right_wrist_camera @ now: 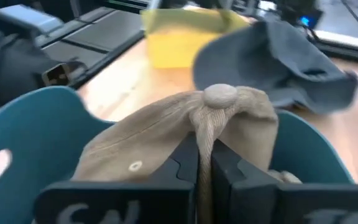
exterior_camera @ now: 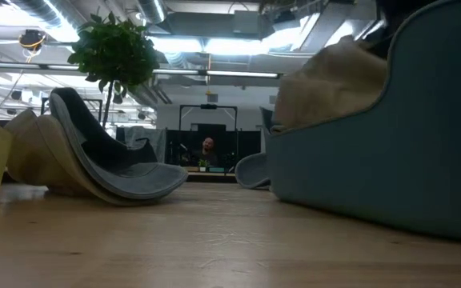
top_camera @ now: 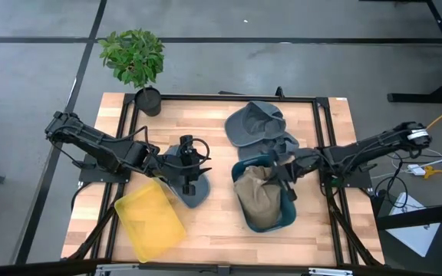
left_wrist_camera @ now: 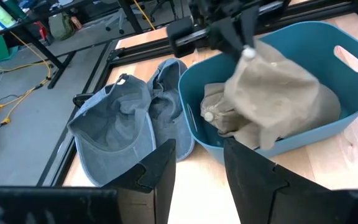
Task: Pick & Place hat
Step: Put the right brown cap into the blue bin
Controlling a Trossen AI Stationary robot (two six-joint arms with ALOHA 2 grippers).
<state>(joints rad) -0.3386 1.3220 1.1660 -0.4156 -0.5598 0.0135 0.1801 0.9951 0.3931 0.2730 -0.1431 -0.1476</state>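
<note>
Wooden bench [top_camera: 213, 211] carries a teal bin [top_camera: 286, 217] where the right claw [top_camera: 281, 173] pinches the tan hat [top_camera: 257, 195], likely mid-placement, release next; left claw [top_camera: 184, 178] waits open.

A tan hat [top_camera: 257, 195] lay in a teal bin [top_camera: 281, 222], with grey hats [top_camera: 253, 126] just beyond the bin, a yellow bin [top_camera: 149, 220] across the pale wood table [top_camera: 213, 222], and a green plant [top_camera: 133, 55].
</note>
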